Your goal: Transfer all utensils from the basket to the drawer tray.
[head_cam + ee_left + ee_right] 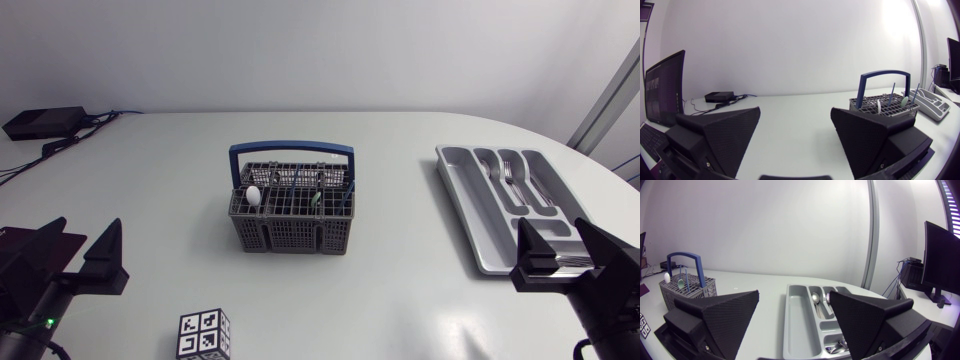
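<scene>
A grey cutlery basket (292, 215) with a blue handle (290, 151) stands at mid-table; blue and green utensil handles (318, 193) and a white spoon end (253, 196) stick up from it. The grey drawer tray (465, 215) lies at the right, with forks (509, 172) in its far compartments. My left gripper (78, 248) rests open near the front left, well short of the basket (883, 105). My right gripper (560, 242) stands open over the tray's near end (800, 325), with nothing between its fingers. A spoon (815, 298) lies in the tray.
A black-and-white marker cube (204, 334) sits at the front edge, left of centre. A black box (44, 121) with cables lies at the far left corner. Bare tabletop spreads between the basket and the tray.
</scene>
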